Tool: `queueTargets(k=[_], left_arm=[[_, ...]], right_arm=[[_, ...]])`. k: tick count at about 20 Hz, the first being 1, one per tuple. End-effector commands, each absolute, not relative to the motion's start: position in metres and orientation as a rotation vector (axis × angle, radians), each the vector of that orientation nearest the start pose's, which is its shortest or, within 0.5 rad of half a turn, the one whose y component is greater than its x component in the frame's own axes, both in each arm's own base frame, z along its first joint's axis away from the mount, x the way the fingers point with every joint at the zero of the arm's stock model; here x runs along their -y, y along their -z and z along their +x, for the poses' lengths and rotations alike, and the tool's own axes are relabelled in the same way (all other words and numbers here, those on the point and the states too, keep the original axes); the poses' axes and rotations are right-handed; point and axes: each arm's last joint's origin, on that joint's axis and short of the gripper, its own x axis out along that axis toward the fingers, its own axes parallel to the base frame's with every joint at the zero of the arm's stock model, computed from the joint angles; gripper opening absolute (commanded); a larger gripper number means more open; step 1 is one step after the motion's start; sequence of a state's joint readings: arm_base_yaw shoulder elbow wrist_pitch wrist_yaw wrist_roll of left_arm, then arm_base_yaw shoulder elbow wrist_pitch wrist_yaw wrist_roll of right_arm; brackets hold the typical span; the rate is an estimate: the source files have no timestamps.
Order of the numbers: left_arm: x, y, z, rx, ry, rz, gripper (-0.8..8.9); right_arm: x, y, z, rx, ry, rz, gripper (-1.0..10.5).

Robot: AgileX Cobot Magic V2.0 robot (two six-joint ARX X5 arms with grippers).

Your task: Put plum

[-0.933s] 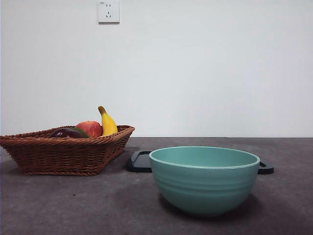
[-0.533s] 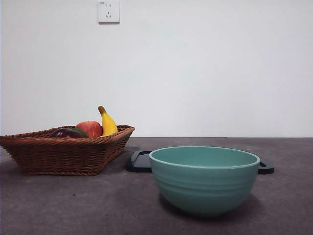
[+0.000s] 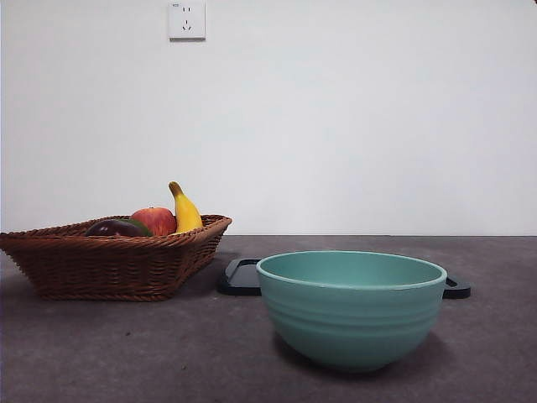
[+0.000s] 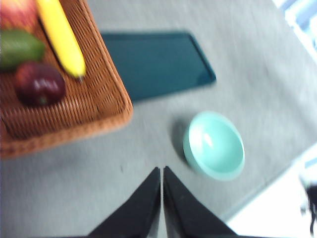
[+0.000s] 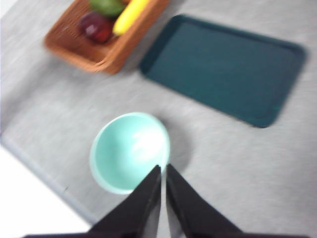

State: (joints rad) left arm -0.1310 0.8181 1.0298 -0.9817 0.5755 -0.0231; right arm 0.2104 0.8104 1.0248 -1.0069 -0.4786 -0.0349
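1. Plum is sitting in the wicker basket, next to the green fruit and the banana, with the apple just behind. From the front only its dark top pokes above the basket rim.
2. Left pincer hangs high over bare tabletop, jaws pressed together, holding nothing. Right pincer is also up high, above the near rim of the mint bowl, jaws together and empty too.
3. Dark tray lies flat behind the bowl. Both wrist views are pretty smeared, so I can't say exactly how the plum is resting.
4. What could go wrong, my guess: the plum is glossy and round, so an off-centre pinch could squirt it out sideways. It's also packed close to the green fruit, so a jaw could land on the neighbour or knock the banana. And either pincer has to spread before coming down, or it'll just poke the fruit.
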Motion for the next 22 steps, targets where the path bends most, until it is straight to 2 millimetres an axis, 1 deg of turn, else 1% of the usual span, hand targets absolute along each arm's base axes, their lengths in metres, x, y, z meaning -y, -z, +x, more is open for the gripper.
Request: queueTargets(k=[1, 8, 9, 11, 12, 13, 14, 15, 16, 19, 22], left_arm=[[0.0341, -0.3470, 0.1265, -0.771, 0.705, -0.125, 0.08], [0.0347, -0.3486, 0.1280, -0.744, 0.712, -0.112, 0.11], [0.0348, -0.3490, 0.1283, -0.739, 0.712, -0.111, 0.34], [0.0348, -0.3491, 0.1285, -0.737, 0.712, -0.112, 1.60], [0.0348, -0.3491, 0.1285, -0.738, 0.711, -0.114, 2.63], [0.0348, -0.3491, 0.1284, -0.739, 0.711, -0.114, 3.41], [0.0348, -0.3491, 0.1284, -0.739, 0.711, -0.114, 3.96], [0.0348, -0.3491, 0.1285, -0.738, 0.710, -0.114, 4.18], [0.0348, -0.3491, 0.1285, -0.741, 0.708, -0.119, 4.25], [0.0347, -0.3491, 0.1285, -0.749, 0.696, -0.139, 4.72], [0.0346, -0.3490, 0.1287, -0.757, 0.683, -0.158, 4.74]], right_arm=[[-0.0444, -0.3433, 0.1225, -0.783, -0.724, 0.049, 0.1], [-0.0472, -0.3426, 0.1207, -0.793, -0.749, 0.034, 0.1], [-0.0472, -0.3426, 0.1207, -0.793, -0.749, 0.034, 0.1], [-0.0472, -0.3426, 0.1207, -0.793, -0.749, 0.035, 0.1], [-0.0472, -0.3426, 0.1207, -0.793, -0.748, 0.035, 0.6], [-0.0472, -0.3426, 0.1207, -0.793, -0.748, 0.035, 1.7], [-0.0472, -0.3426, 0.1207, -0.793, -0.748, 0.035, 2.8], [-0.0472, -0.3426, 0.1207, -0.793, -0.748, 0.035, 3.5], [-0.0472, -0.3426, 0.1207, -0.793, -0.748, 0.035, 3.9], [-0.0472, -0.3427, 0.1207, -0.793, -0.748, 0.036, 3.9], [-0.0472, -0.3427, 0.1207, -0.794, -0.747, 0.038, 3.9]])
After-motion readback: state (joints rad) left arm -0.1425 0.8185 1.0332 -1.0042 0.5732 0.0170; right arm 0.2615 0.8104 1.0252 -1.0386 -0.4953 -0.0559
